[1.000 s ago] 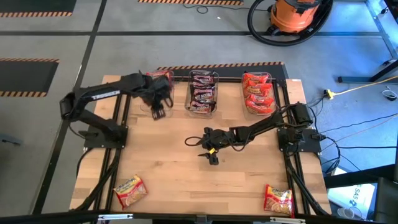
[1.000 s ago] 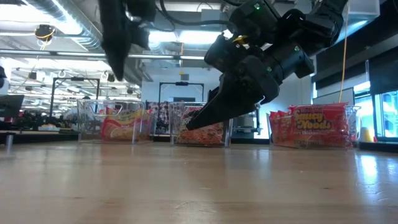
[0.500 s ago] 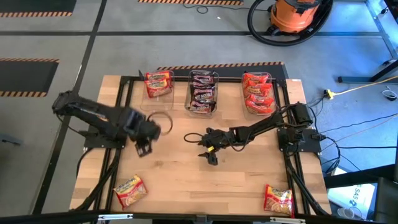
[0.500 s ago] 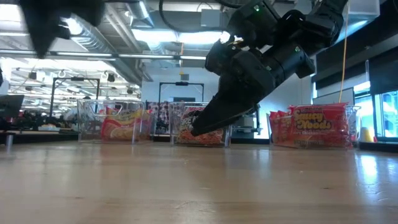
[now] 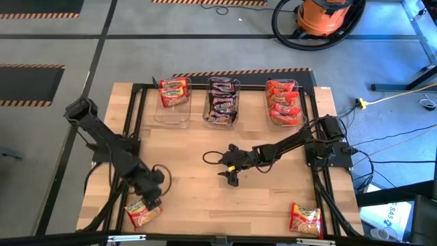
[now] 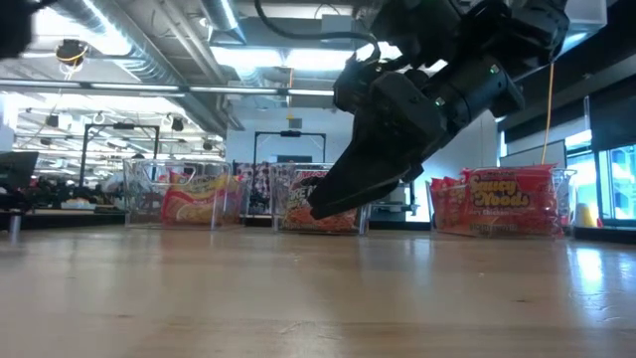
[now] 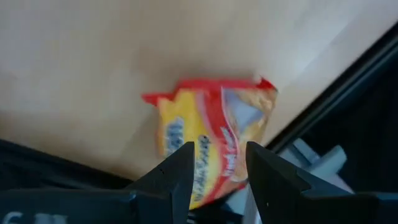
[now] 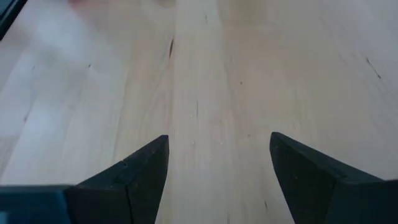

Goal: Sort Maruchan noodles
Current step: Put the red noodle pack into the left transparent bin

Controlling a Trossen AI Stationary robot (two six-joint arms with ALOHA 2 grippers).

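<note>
A red-orange and yellow noodle packet [image 5: 141, 212] [image 7: 211, 146] lies flat near the table's near-left corner. My left gripper [image 5: 151, 199] [image 7: 217, 167] hovers open just over it, a finger on each side in the left wrist view, touching nothing. A second such packet [image 5: 305, 219] lies flat near the near-right corner. My right gripper [image 5: 231, 178] [image 6: 316, 209] [image 8: 217, 162] hangs open over bare wood at mid-table, fingers slanting down. Three clear tubs along the far edge hold a red-orange packet [image 5: 174, 91], dark packets [image 5: 222, 101] and red packets [image 5: 283, 101].
The tubs [image 6: 179, 199] stand in a row at the far edge. A black frame rail [image 5: 130, 123] runs along the table's left side and another [image 5: 315, 116] along its right side, close to the arm bases. Bare wood lies between the two near packets.
My left gripper has swung from beside the far-left tub toward the table's near edge and come down over the near-left packet. The red-orange packet in the far-left tub, partly covered by the arm before, now shows whole. My right arm has barely moved.
</note>
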